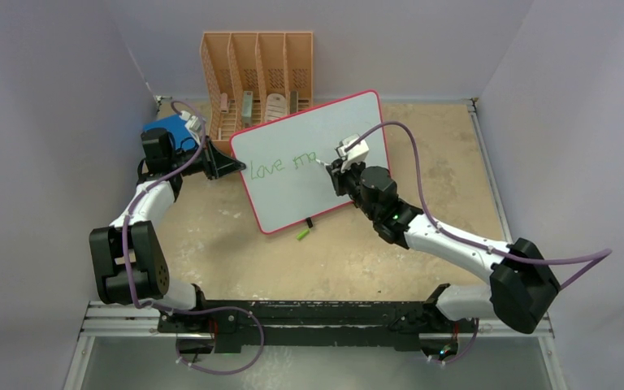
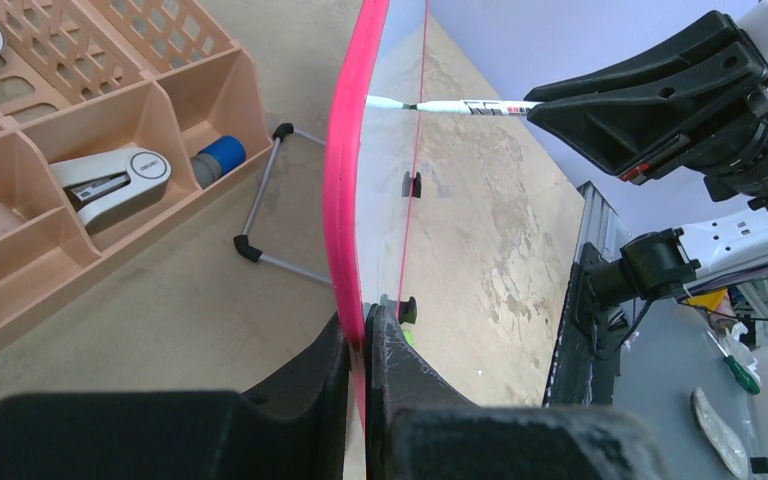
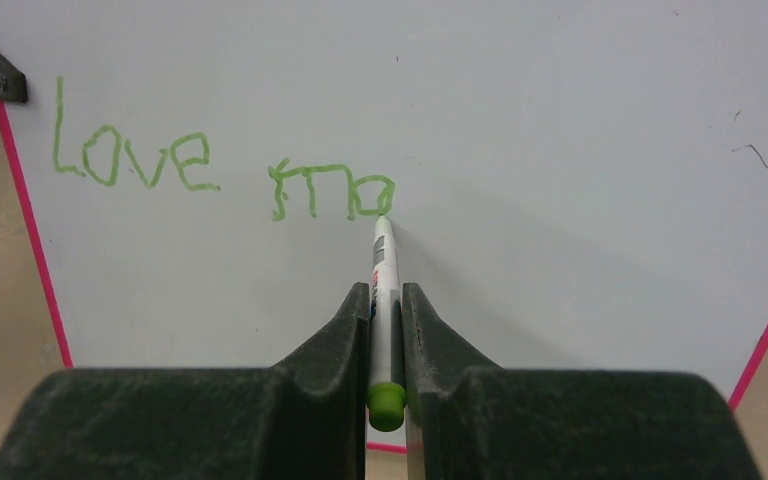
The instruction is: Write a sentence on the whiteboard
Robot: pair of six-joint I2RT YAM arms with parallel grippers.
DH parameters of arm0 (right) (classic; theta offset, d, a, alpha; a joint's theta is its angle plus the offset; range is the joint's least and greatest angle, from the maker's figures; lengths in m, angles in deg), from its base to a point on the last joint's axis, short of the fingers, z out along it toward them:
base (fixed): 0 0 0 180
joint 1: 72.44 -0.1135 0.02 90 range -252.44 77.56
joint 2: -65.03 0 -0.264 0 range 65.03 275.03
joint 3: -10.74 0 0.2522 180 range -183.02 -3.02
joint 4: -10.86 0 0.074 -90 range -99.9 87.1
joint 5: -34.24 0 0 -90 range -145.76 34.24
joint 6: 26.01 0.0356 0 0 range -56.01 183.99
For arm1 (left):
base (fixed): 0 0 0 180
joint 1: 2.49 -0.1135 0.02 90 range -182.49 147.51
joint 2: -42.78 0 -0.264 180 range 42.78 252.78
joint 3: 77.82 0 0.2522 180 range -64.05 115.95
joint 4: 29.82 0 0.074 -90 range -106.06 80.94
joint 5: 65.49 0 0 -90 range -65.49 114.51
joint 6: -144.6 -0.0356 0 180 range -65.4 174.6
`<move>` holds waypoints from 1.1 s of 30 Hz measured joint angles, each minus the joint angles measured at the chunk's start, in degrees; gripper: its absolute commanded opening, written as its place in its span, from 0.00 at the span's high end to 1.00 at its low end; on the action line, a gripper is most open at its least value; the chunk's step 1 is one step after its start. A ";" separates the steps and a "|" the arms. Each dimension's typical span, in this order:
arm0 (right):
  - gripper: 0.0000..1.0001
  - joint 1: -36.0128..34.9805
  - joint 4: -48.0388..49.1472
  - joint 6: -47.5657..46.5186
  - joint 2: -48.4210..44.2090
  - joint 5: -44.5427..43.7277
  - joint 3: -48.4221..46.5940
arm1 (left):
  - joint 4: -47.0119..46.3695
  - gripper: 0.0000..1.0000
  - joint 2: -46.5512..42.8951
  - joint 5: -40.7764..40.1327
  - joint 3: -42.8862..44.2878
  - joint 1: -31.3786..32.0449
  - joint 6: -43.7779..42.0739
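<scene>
Beige speckled counter (image 1: 422, 154): carries all the items below.

Large glossy white whiteboard with thin red-pink rim (image 1: 292, 203): mid-counter, propped at a tilt just in front of the rack. Risk: it is gripped at one edge only, so pen pressure far from that grip may pivot or rock it and bend the strokes.

Orange plastic slatted organiser rack (image 1: 256, 61): behind the board, holding small items. A board pushed backward would knock it.

Left pincer (image 2: 365, 325): black, closed tight on the board's left rim. Risk: the glossy rim slides out if the push grows.

Right pincer (image 3: 387, 300): black, clamped narrow on the marker. Risk: moving rightward low over the board, it could smear the fresh ink.

Slim white marker with green end (image 3: 384, 260): tip touching the board at the last letter. Risk: it may twist in the jaws, so the tip lifts or digs in.

Green handwritten sentence (image 3: 310, 170): reads "love" plus a started second word. Risk: the large letters likely leave too little line room, and the newest letter reads as an "o".

Small green piece, probably the cap (image 1: 302, 234): lies on the counter just below the board's lower rim.
</scene>
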 measured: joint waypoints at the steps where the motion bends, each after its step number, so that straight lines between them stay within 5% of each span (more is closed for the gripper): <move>1: 1.00 0.00 -0.04 0.00 -0.13 0.00 0.22 | -0.02 1.00 0.00 0.00 0.00 0.00 0.00; 33: 1.00 0.17 0.57 -0.92 -1.53 -0.96 -0.57 | 0.00 1.00 -0.11 0.00 0.00 0.02 0.00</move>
